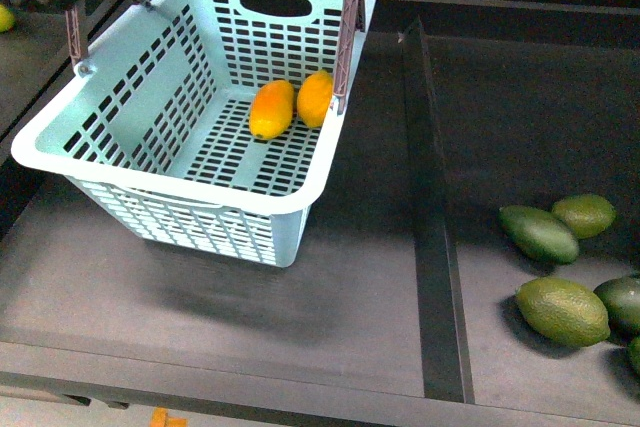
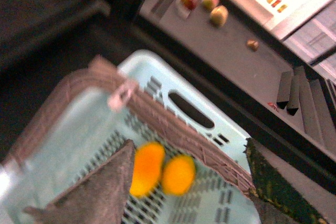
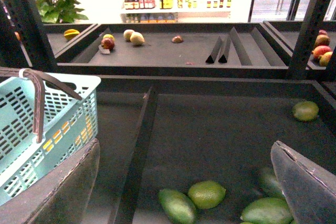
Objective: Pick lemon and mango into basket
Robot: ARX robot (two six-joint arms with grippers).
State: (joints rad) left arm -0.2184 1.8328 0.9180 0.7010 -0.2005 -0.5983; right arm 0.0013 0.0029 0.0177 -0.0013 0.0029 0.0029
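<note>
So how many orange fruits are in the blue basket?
2. Both lie side by side, touching, on the basket floor near its far right corner: one orange fruit on the left, the other on the right. None seem hidden.

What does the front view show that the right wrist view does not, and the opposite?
Only the front view shows the inside of the basket, where two orange-yellow fruits lie side by side on its floor.

Only the right wrist view shows the open right claw, a farther shelf with reddish and pale fruits on it, a plant, and bottles in the bright background.

Both views show the light-blue basket with its brown handle, the dark divider, and the green oval fruits in the compartment beside it.
</note>
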